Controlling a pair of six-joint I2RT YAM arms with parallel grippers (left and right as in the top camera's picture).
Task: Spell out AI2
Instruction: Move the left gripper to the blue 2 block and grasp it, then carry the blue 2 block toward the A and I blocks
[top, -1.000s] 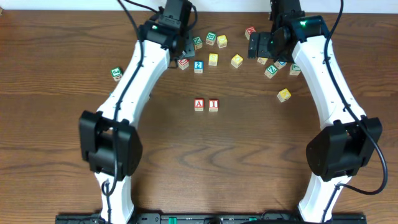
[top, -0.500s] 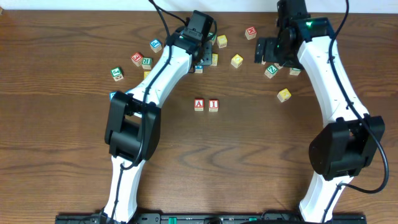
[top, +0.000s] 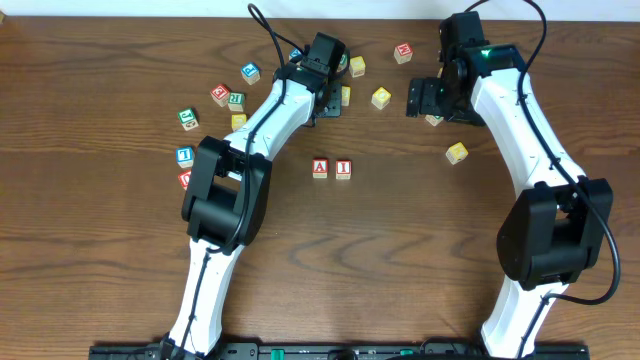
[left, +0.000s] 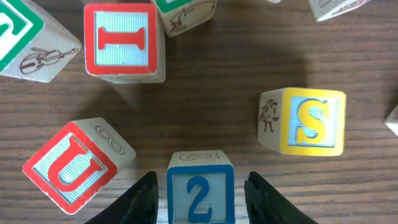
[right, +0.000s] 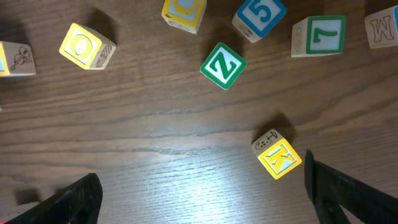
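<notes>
**Left gripper straddling the blue 2 block**

Nearest the arm bases, a red-bordered wooden block lettered A (top: 320, 168) and a red-bordered wooden block lettered I (top: 343, 168) are sitting side by side in a row at the middle of the dark brown wooden table (top: 100, 250).

Farther back, the left gripper (left: 201, 177) is hanging low over a blue-bordered wooden block numbered 2 (left: 200, 194). Its black fingers (left: 146, 199) are spread, one on each side of the block. A thin gap is showing on each side, so they are not pinching it. From overhead the gripper is hiding this block.

Just beyond it, a red-bordered wooden U block (left: 71, 165) is lying to one side and a yellow-bordered wooden S block (left: 309, 121) to the other. A second red-bordered I block (left: 124, 40) is lying farther out.

The right gripper (right: 200, 180) is hovering over bare wood with its fingers wide apart, gripping nothing. A yellow wooden K block (right: 278, 155) is lying near one finger. Beyond it, a green-bordered Z block (right: 222, 65) is sitting tilted, and farther still are a blue 5 block (right: 258, 15) and a green 7 block (right: 323, 36).
</notes>
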